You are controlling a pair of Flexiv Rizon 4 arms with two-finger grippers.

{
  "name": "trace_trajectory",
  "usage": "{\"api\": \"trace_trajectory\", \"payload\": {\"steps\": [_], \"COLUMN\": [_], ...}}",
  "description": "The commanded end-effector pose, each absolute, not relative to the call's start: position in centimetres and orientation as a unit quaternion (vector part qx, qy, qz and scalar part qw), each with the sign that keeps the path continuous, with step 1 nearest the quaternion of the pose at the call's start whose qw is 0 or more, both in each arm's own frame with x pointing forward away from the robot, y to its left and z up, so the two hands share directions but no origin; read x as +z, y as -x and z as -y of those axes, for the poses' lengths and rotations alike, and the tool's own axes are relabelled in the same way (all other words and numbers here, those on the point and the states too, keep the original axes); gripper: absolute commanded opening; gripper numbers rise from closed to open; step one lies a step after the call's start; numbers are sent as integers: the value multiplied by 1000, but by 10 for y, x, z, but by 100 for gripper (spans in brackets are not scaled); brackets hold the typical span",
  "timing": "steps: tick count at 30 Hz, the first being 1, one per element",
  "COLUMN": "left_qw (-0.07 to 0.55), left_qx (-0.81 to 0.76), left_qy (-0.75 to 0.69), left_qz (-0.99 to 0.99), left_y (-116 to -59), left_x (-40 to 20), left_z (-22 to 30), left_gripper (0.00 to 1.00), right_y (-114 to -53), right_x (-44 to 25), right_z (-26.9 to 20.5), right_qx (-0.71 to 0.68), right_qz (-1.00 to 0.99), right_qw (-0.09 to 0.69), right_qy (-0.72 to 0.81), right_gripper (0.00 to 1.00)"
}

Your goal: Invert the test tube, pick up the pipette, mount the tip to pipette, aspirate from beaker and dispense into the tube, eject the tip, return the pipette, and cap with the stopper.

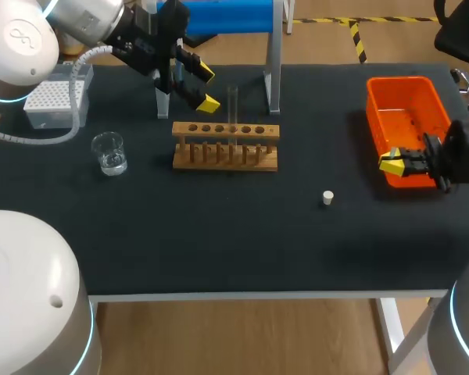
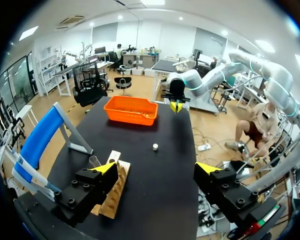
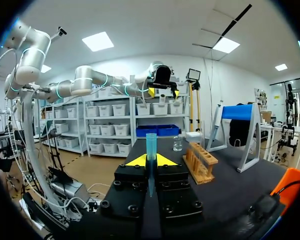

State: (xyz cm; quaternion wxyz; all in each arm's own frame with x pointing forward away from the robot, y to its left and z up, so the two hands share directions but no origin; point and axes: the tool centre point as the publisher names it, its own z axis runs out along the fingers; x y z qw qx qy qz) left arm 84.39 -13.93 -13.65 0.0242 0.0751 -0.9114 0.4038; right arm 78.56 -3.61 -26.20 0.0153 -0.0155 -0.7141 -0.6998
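Note:
A clear test tube stands upright in the wooden rack. My left gripper hangs open just left of the tube, above the rack's back edge. In the left wrist view this gripper has nothing between its fingers, and the rack and tube lie beside one finger. My right gripper is over the near end of the orange bin. In its own view the right gripper is shut on a pale blue pipette tip. A white stopper lies on the mat.
A glass beaker holding some liquid sits left of the rack. A grey tip box is at the back left. A blue-topped stand with white legs rises behind the rack. The table's front half is bare black mat.

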Motion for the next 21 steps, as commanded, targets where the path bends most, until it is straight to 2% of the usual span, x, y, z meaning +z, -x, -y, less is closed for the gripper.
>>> {"api": "trace_trajectory", "payload": {"steps": [1,14,21], "left_qw": [26,26,-11], "left_qx": [402,402,390], "left_qy": [-75,-75,-301], "left_qz": [912,912,870], "left_y": [-844,-844,-892], "left_x": [-135,-135,-168], "left_z": [139,139,33], "left_gripper": [100,100,100], "right_y": [-784,-784,-784], "right_x": [-261,-261,-261], "right_z": [37,37,37], "right_qx": [-699,-699,-699], "right_qz": [715,715,715], "right_qw": [15,15,15], "right_qy": [16,16,16], "right_gripper": [0,0,0]}}
